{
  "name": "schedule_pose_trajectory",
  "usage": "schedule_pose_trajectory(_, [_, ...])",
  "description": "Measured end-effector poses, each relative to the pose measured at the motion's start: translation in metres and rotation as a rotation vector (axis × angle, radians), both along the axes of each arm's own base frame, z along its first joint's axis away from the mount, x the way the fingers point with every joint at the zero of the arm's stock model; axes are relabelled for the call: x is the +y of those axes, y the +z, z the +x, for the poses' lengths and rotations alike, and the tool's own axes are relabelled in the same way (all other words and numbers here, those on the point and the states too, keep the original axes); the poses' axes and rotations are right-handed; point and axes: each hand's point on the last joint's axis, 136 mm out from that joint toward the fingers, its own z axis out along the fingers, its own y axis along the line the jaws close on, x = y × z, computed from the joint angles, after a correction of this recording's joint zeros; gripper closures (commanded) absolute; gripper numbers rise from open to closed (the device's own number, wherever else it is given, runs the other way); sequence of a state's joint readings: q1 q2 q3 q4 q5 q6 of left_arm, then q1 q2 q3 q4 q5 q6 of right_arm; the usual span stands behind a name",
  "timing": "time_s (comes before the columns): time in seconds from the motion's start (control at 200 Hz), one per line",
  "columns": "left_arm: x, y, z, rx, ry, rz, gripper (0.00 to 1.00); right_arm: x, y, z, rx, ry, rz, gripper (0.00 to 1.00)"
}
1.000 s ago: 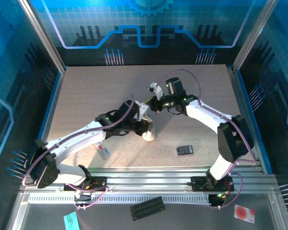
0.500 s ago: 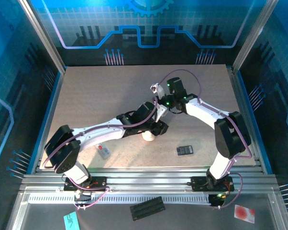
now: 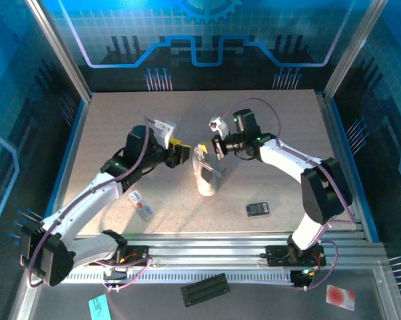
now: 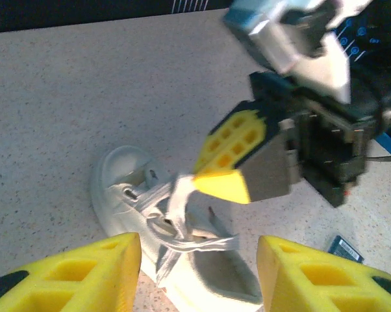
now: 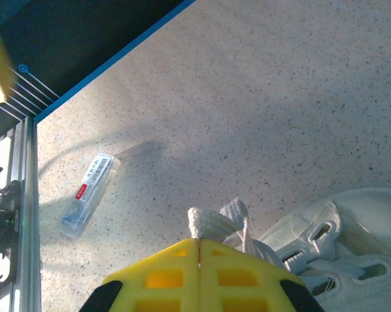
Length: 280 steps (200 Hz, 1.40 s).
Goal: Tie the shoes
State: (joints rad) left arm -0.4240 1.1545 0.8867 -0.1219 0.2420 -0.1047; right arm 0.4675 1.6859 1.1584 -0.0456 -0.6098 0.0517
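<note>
While my right pincer (image 5: 199, 242) is pressed together on a loop of pale lace (image 5: 212, 223), lifting it off the tongue, my left pincer (image 4: 199, 263) hangs spread near the sneaker (image 4: 117, 188), gripping nothing. The sneaker sits mid-table (image 3: 120, 133) between my arms. It is small, cream-white, low-cut and light-soled, with flat laces crossed loosely through the eyelets, untied.

White arms (image 3: 87, 198), black joints, purple cables (image 3: 267, 107), yellow tool fingers (image 4: 72, 268)
</note>
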Motion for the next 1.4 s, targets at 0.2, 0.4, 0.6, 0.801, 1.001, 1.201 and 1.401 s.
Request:
schedule_pose_trajectory(0.2, [-0.017,-0.033,-0.002,-0.004,-0.155,-0.013,0.50,0.000,0.017,-0.008,-0.042,0.009,0.019,1.00])
schedule_pose_trajectory(0.4, [-0.030,-0.060,0.002,-0.048,-0.269,0.028,0.47,-0.001,0.025,-0.013,-0.065,0.019,0.020,1.00])
schedule_pose_trajectory(0.6, [-0.039,-0.079,0.010,-0.072,-0.324,0.052,0.47,-0.002,0.025,-0.015,-0.066,0.026,0.012,1.00])
schedule_pose_trajectory(0.801, [-0.047,-0.091,0.021,-0.094,-0.343,0.037,0.47,-0.001,0.021,-0.019,-0.057,0.039,0.003,1.00])
schedule_pose_trajectory(1.001, [-0.051,-0.087,0.029,-0.140,-0.346,0.021,0.49,0.001,0.019,-0.027,-0.044,0.071,0.000,1.00])
schedule_pose_trajectory(1.201, [-0.055,-0.079,0.034,-0.184,-0.357,0.007,0.78,0.004,0.015,-0.029,-0.023,0.094,0.001,1.00])
schedule_pose_trajectory(1.401, [-0.058,-0.079,0.035,-0.182,-0.369,-0.002,1.00,0.006,0.015,-0.026,-0.017,0.100,0.000,0.89])
